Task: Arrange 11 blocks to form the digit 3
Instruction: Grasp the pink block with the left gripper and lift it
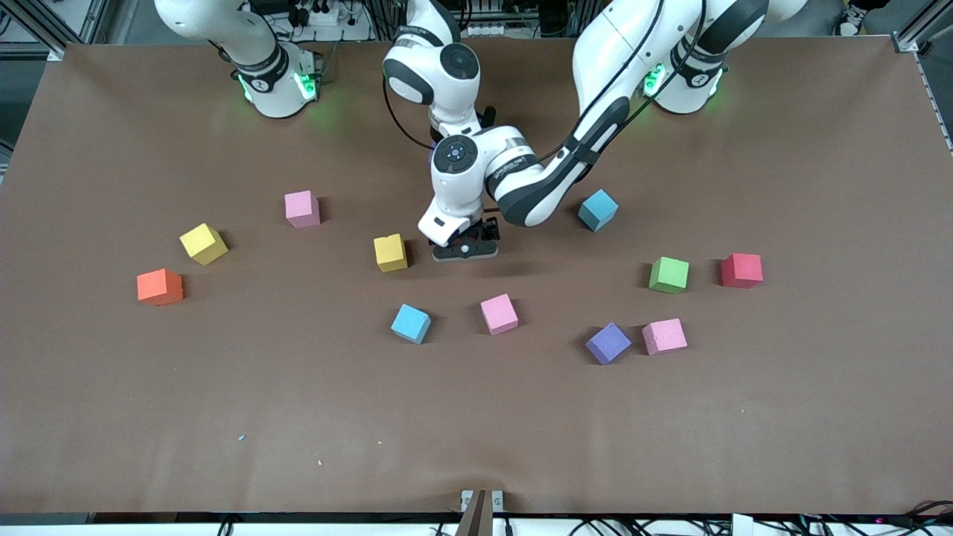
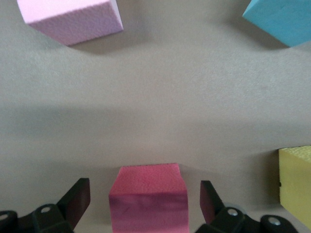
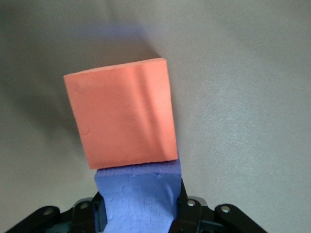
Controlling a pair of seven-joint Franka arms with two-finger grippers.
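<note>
Purple block (image 3: 138,196) clamped, right gripper (image 3: 141,206) | orange block (image 3: 124,119) apparently abutting

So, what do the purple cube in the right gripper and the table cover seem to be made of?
Purple cube: probably soft foam with a matte finish. Its face shows fine cracks and pits and no shine.
Table cover: a brown matte sheet, perhaps paper or felt. It lies flat without glare, and I cannot tell which of the two it is.
</note>
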